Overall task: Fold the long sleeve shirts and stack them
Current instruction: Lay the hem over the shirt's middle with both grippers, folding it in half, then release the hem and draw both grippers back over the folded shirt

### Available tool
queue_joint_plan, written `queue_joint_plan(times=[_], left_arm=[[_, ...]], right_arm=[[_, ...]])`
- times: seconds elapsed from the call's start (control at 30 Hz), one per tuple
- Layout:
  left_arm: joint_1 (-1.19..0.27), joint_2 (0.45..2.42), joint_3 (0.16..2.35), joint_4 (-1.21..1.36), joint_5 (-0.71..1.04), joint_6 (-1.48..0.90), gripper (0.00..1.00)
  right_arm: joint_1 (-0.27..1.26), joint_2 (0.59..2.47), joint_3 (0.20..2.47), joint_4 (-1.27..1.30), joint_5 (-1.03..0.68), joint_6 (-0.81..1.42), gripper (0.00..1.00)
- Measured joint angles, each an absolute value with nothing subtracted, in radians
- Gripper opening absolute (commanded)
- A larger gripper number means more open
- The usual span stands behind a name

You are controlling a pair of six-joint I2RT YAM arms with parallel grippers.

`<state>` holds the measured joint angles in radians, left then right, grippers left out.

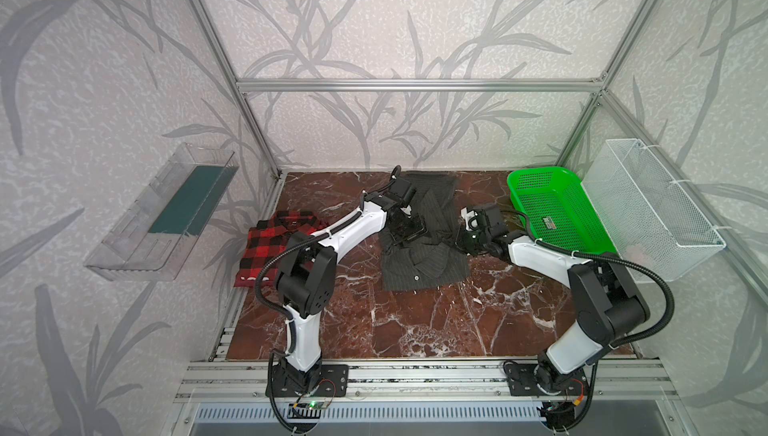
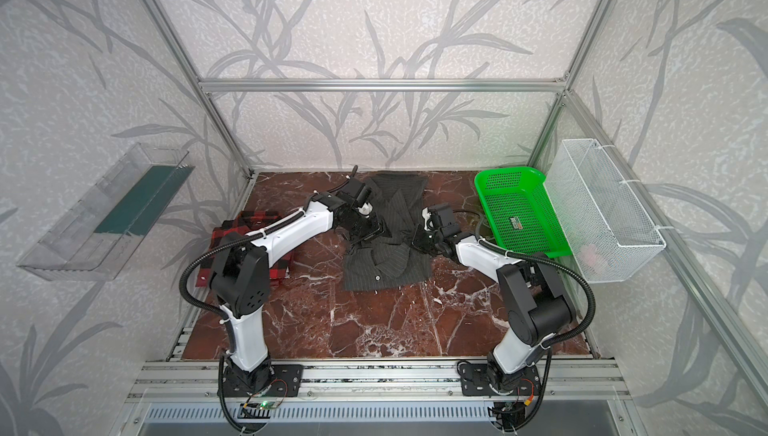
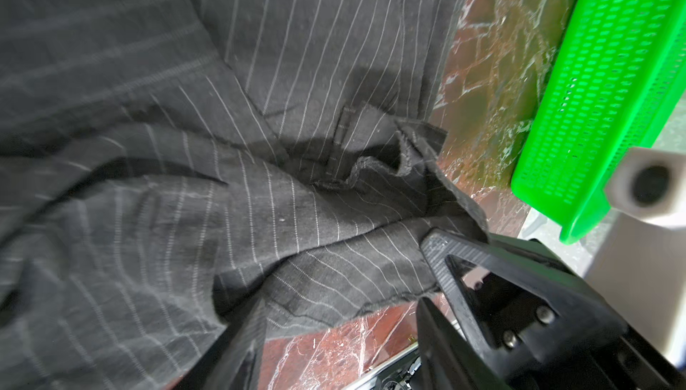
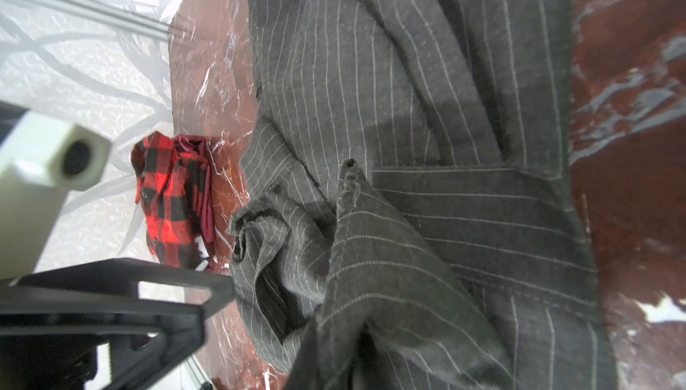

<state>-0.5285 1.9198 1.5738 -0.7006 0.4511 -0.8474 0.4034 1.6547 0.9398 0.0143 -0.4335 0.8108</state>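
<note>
Apparently the right pincer (image 1: 460, 244) pinches the pinstripe shirt (image 1: 424, 265), the left pincer (image 3: 343, 276) gapes; the green basket (image 1: 540, 171) beside the right holds a label (image 1: 549, 222).

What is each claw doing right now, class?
Left claw: open, straddling a fold of the pinstriped shirt.
Right claw: closed on a bunch of that shirt.

Bright, even light; soft shadows on the table (image 1: 415, 322); both top views bend at three and nine o'clock; wrist views smeared.
</note>
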Motion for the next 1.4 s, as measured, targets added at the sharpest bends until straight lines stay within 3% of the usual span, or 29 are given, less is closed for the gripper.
queue_joint_plan(times=[0.13,0.47,0.6,0.93,1.17,1.4], left_arm=[[-0.488,1.882,1.538,-0.71,0.438,-0.817,0.66],[-0.374,1.709,1.336,-0.72,0.389,-0.725,0.69],[-0.377,1.646,1.288,-0.736,0.347,-0.678,0.69],[-0.317,1.587,1.133,-0.74,0.307,-0.661,0.7],[-0.312,1.622,1.146,-0.665,0.311,-0.694,0.7],[-0.313,1.736,1.209,-0.591,0.316,-0.719,0.7]], right_arm=[[0.401,1.657,0.965,0.006,-0.438,0.817,0.21],[0.4,1.79,1.14,-0.025,-0.471,0.891,0.49],[0.393,1.852,1.23,-0.081,-0.473,0.912,0.55],[0.379,1.721,1.148,-0.212,-0.4,0.83,0.56],[0.421,1.599,0.916,-0.171,-0.392,0.811,0.54],[0.52,1.606,0.907,-0.09,-0.383,0.811,0.52]])
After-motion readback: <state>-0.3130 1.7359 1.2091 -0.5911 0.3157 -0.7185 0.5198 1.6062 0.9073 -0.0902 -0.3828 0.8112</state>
